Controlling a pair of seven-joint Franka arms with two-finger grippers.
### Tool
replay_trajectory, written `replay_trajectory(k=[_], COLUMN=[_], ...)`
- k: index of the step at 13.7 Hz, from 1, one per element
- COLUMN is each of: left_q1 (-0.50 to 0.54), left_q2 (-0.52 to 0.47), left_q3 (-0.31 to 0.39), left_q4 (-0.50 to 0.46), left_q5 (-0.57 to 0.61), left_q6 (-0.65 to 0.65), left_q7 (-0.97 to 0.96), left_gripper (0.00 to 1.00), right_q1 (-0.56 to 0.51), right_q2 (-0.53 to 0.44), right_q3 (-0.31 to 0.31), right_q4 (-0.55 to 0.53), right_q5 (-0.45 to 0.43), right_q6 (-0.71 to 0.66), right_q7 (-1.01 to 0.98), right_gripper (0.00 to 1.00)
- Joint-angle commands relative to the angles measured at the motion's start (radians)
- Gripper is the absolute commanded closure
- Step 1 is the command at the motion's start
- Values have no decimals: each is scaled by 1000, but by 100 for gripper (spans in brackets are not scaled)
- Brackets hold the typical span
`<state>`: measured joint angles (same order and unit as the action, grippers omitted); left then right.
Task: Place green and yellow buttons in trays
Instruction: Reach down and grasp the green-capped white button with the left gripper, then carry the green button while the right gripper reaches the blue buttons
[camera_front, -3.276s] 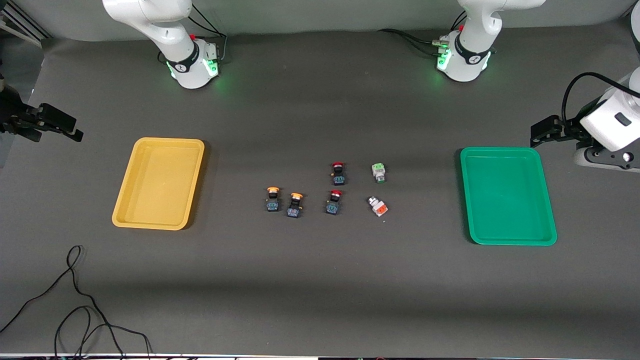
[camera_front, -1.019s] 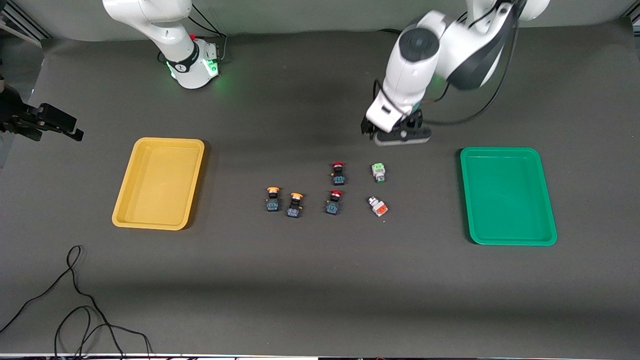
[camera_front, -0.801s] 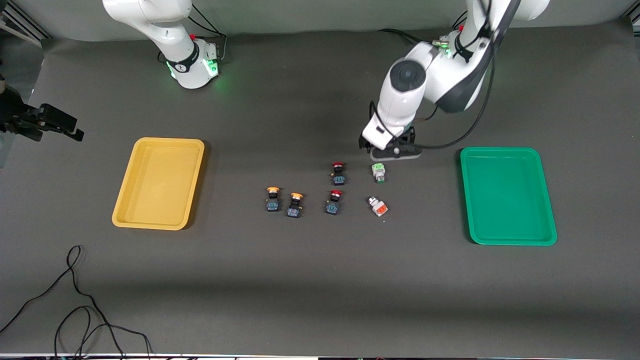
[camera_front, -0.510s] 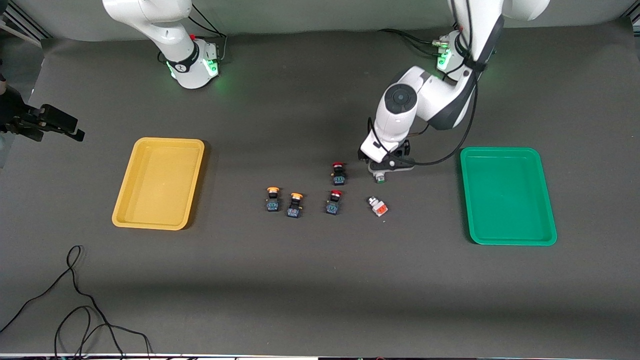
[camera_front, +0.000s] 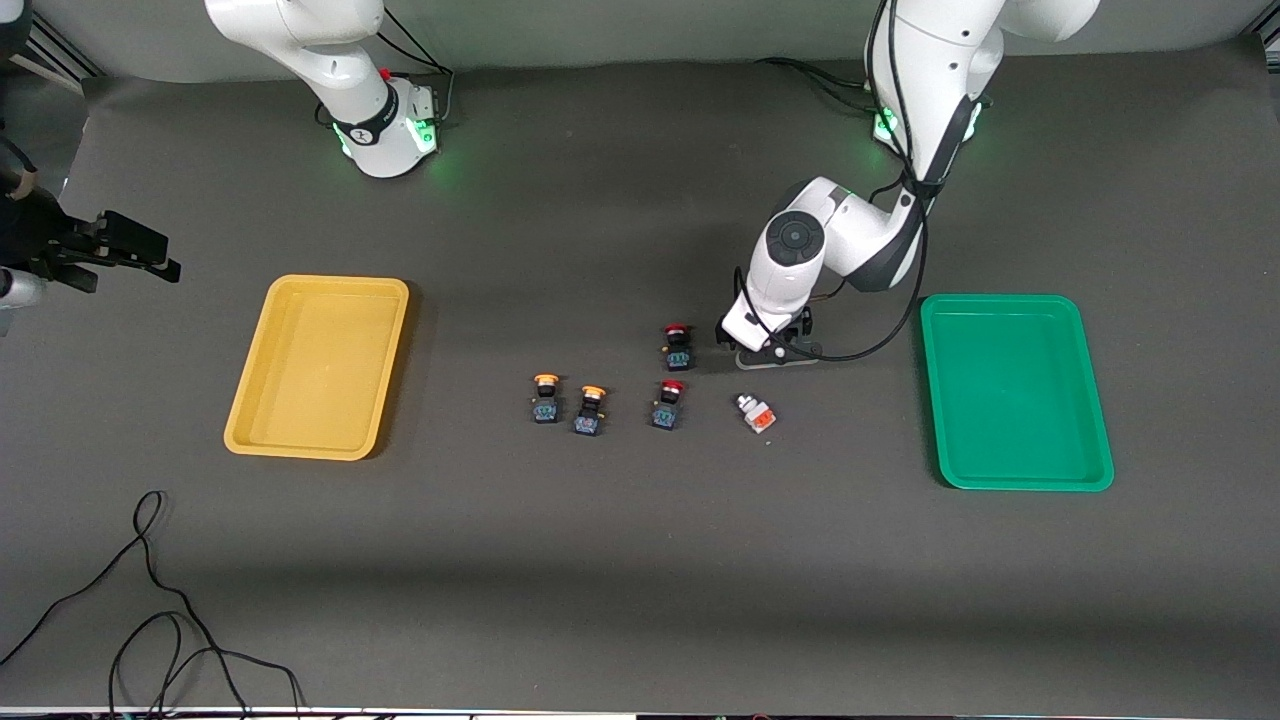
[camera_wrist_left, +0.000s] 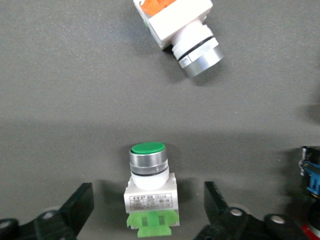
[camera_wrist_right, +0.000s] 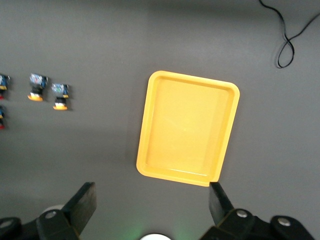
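The green button (camera_wrist_left: 148, 192) lies on the table between our left gripper's (camera_wrist_left: 149, 216) spread fingers, gripped by neither. It sits between the red buttons (camera_front: 677, 346) and the green tray (camera_front: 1015, 390), with the orange block (camera_front: 756, 413) nearer the front camera. Its long axis runs from green base to green cap, pointing away from the wrist, across the finger gap. It has a white body and chrome collar. Our right gripper (camera_wrist_right: 150, 215) waits open, high over the yellow tray (camera_wrist_right: 187, 128).

Green button (camera_wrist_left: 148, 192): glossy cap, metal collar, white plastic body; table (camera_wrist_left: 75, 125) matt.
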<state>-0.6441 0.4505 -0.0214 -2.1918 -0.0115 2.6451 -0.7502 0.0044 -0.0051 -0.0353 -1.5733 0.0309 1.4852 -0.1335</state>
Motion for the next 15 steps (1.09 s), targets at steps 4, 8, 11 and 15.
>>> replay_trajectory(k=[4,8,11,15], left_q1=[12,43,84,191], left_q2=[-18,-74,-172,-303], left_q3=[5,5,0,3], left_q4=[7,64,165,234], left_q5=[8,2,-8,-74], left_q6=[-20,-162,-388,-597], left_q7=[-23,-17,-6,134], left_gripper=[77,80,80,80], right_q1=[-3,9,43,97], right_q2=[45,86,99,163], right_q3=[-2,12,12,14], right_q4=[-36,-76,-143,-201], right_q5=[-94,-72,-10,40], right_q6=[27,62,136,283], right_q7=[-54,-29,-15,8], right_gripper=[0,0,0,0])
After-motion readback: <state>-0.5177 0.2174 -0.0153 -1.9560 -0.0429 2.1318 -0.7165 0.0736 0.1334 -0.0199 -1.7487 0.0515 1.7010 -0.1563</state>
